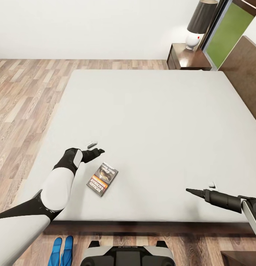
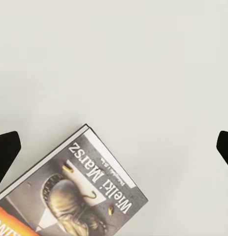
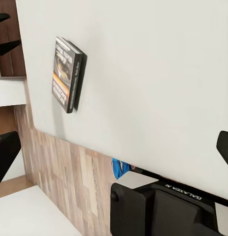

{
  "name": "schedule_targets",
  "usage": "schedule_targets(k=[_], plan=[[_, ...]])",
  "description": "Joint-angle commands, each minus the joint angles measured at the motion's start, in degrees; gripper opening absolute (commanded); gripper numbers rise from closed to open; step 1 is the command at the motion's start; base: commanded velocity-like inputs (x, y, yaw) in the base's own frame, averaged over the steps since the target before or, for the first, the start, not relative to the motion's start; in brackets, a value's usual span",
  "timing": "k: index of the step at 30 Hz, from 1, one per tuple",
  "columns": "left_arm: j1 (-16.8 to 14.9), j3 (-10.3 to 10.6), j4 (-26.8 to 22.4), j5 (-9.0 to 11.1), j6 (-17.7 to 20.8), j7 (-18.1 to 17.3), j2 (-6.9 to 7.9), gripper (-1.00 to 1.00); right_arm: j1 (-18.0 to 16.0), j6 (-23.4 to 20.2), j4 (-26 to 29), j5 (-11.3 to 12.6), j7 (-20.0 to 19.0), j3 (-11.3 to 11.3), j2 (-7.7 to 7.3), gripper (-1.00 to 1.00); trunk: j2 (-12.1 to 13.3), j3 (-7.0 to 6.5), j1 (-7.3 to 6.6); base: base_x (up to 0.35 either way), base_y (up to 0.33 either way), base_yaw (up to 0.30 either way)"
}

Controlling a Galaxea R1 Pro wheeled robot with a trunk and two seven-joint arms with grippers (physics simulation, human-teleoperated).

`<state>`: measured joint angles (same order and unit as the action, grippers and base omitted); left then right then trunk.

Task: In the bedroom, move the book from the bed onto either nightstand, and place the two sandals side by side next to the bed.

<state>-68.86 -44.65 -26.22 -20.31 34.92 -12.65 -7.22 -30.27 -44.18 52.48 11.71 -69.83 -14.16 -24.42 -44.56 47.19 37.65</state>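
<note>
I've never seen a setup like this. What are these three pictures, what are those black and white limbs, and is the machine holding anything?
These are computer-simulated pictures of a two-armed robot on wheels. The big picture is from a camera on its head, looking down over a bed. The white and black limbs are its arms, each ending in a two-fingered gripper. The other two pictures come from cameras near each gripper, looking along its fingers.

A book lies flat on the mattress. The left gripper hovers just beside it, jaws open, holding nothing. The right gripper hangs over the mattress too, also open and empty. Two blue sandals lie side by side on the floor at the bed's near edge. In the far corner stands a nightstand with a lamp on it.
</note>
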Motion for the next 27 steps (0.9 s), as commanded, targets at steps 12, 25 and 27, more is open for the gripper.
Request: schedule_targets(k=[12,25,27], plan=[[-0.04,-0.52,-0.14,-0.6,0.24,-0.44,-0.07,1.0,0.0,-0.38,-0.01,0.22,-0.05,0.0,-0.02,1.0,-3.25,1.48,1.77,0.0,0.0,0.0],[-0.04,-0.63,-0.14,-0.54,0.23,-0.45,-0.07,1.0,-0.03,-0.38,-0.01,0.24,-0.06,-0.03,-0.02,1.0,-4.86,2.2,2.65,0.0,0.0,0.0],[-0.06,-0.64,-0.14,-0.53,0.24,-0.44,-0.07,1.0,-0.04,-0.38,-0.01,0.24,-0.07,-0.04,-0.02,1.0,-5.66,2.56,3.09,0.0,0.0,0.0]])
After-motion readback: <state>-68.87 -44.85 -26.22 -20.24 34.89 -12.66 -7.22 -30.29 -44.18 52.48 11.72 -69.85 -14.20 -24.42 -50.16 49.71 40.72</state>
